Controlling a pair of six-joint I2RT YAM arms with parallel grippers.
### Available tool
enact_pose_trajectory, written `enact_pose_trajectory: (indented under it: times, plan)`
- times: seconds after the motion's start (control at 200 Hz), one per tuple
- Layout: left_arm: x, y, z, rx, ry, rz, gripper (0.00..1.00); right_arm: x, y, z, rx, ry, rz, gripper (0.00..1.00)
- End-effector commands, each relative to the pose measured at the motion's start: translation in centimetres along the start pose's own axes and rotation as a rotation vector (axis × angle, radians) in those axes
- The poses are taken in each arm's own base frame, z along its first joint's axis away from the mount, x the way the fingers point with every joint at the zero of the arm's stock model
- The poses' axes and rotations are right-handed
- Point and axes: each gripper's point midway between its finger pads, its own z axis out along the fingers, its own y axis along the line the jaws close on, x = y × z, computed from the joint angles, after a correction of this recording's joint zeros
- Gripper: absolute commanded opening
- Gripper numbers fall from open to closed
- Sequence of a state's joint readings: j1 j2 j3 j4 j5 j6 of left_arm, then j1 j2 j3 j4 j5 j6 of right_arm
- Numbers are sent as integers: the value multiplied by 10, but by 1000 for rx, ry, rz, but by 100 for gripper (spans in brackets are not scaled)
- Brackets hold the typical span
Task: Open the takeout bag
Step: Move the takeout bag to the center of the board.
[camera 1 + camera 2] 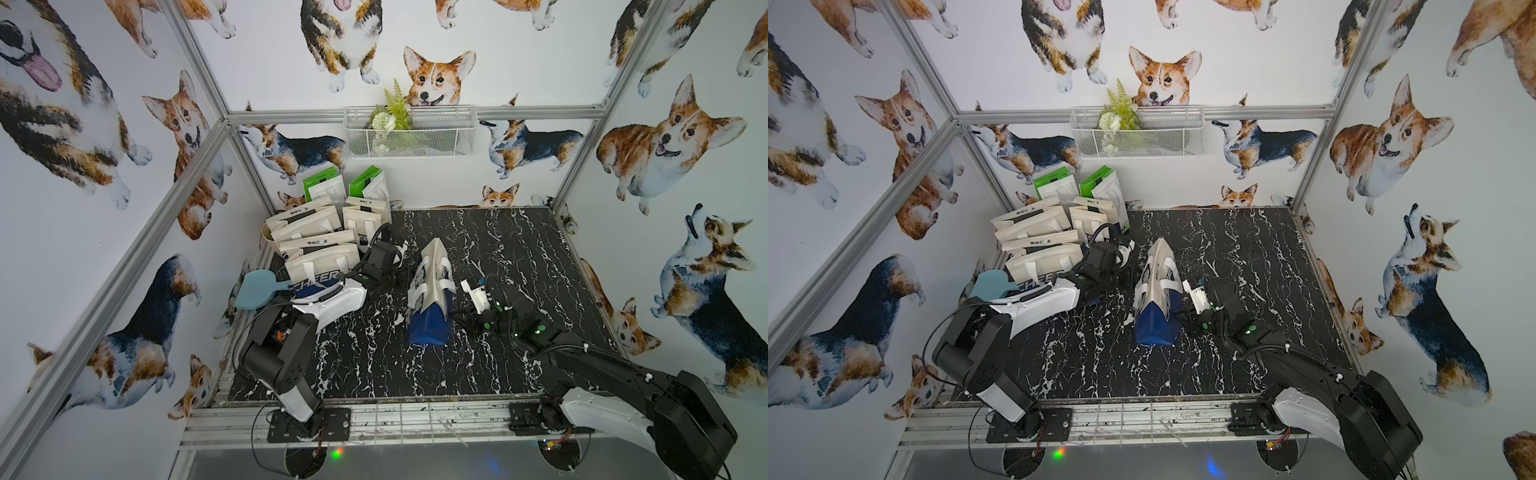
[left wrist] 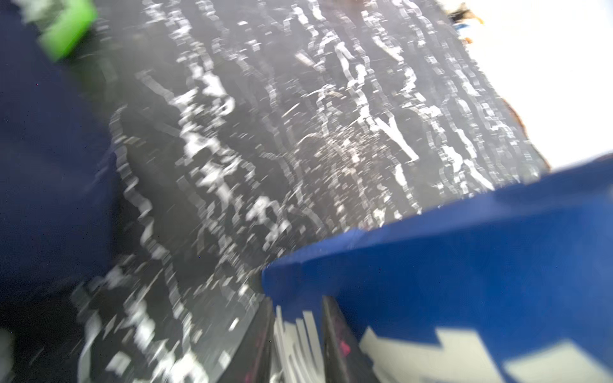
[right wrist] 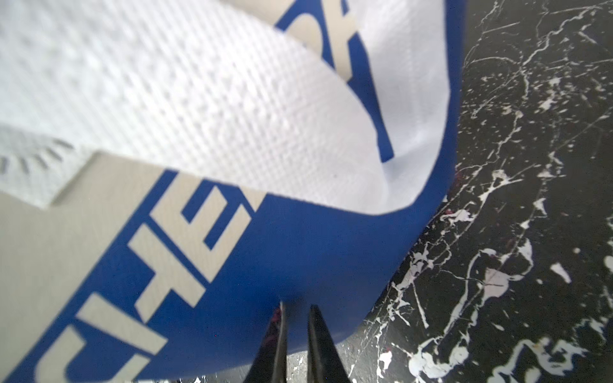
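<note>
Takeout bag (image 3: 298,258), blue side pinched between right fingers (image 3: 320,341)

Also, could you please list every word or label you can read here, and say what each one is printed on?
"CHE": on the bag, right wrist view; its handle hides the rest.
"CHEER": on a stacked bag beside the left arm, first letter partly hidden.
"ER": on another stacked bag behind that arm.
Black strips on the stacked bags: too small to read.
Green boxes: labels too small to read.

Blue-white takeout bag (image 1: 428,299), black marbled table (image 1: 374,365)
</note>
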State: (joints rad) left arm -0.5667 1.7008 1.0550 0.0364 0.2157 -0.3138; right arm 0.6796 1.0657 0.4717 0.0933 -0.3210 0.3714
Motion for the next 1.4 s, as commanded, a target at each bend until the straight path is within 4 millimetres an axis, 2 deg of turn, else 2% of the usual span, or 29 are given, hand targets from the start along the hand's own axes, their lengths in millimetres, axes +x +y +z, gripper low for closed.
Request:
enact_pose_trajectory:
  times: [0.0, 0.21, 0.35, 0.526, 0.616, 0.701, 0.781, 0.901, 0.966, 0.991, 1.091, 1.126, 1.226, 1.246, 1.396]
  plan:
    - [-4, -18, 16, 117, 56, 47, 32, -12, 18, 1, -78, -59, -31, 16]
    - [-9, -49, 36, 322, 103, 103, 39, -9, 15, 0, -73, -94, -78, 17]
    - [-10, -65, 47, 438, 150, 90, 40, -4, 11, 3, -62, -87, -85, 18]
    - [-5, -84, 43, 534, 170, 117, 40, 0, 9, 8, -64, -77, -98, 21]
    - [-3, -94, 35, 576, 181, 135, 40, -2, 9, 8, -65, -85, -106, 29]
    - [-5, -93, 28, 546, 169, 150, 40, -3, 5, 7, -40, -94, -110, 33]
    - [-14, -76, 20, 435, 138, 157, 41, -3, 0, 4, -9, -97, -110, 34]
    - [-45, -43, -10, 234, 13, 128, 52, -1, -5, 0, 24, -103, -109, 35]
    - [-62, -31, -33, 152, -72, 104, 58, 0, -6, -1, 30, -109, -111, 35]
    - [-71, -30, -48, 123, -117, 101, 60, -1, -7, -1, 34, -112, -111, 36]
    - [-78, -16, -89, -6, -197, 68, 64, -1, -9, -2, 44, -114, -111, 36]
    - [-74, -15, -103, -22, -222, 52, 64, -1, -10, -2, 53, -114, -107, 37]
    - [-40, -20, -139, 18, -291, 16, 65, -3, -17, -4, 102, -110, -89, 40]
    - [-23, -16, -142, 16, -283, 5, 65, -2, -19, -4, 109, -107, -86, 40]
    - [39, -10, -191, 18, -331, -29, 64, -6, -23, -5, 132, -131, -82, 41]
